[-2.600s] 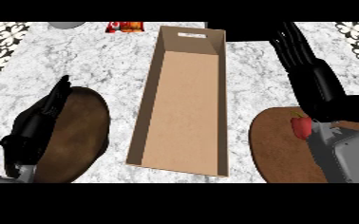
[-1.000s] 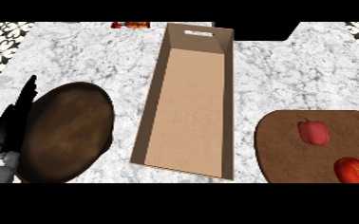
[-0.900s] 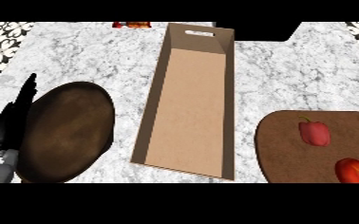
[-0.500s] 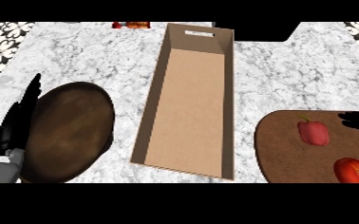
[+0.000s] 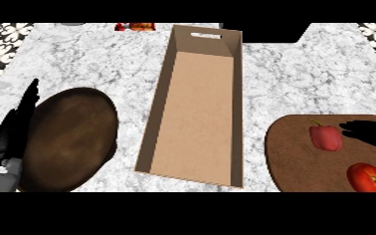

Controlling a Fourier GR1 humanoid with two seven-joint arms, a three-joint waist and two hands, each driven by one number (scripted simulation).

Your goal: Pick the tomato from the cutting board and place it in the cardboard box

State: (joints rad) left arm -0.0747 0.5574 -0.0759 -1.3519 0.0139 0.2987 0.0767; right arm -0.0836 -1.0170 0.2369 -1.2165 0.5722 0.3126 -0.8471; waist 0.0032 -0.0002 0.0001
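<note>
Marble counter (image 5: 95,64); cardboard box (image 5: 197,114) centre; left robot hand (image 5: 21,124) fingers straight at left edge.

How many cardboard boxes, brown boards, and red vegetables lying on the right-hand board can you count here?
Cardboard box: 1
Brown boards: 2, the oval board at left and the cutting board at right
Red vegetables on the cutting board: 2, a pepper and a tomato
Total: 5
</note>
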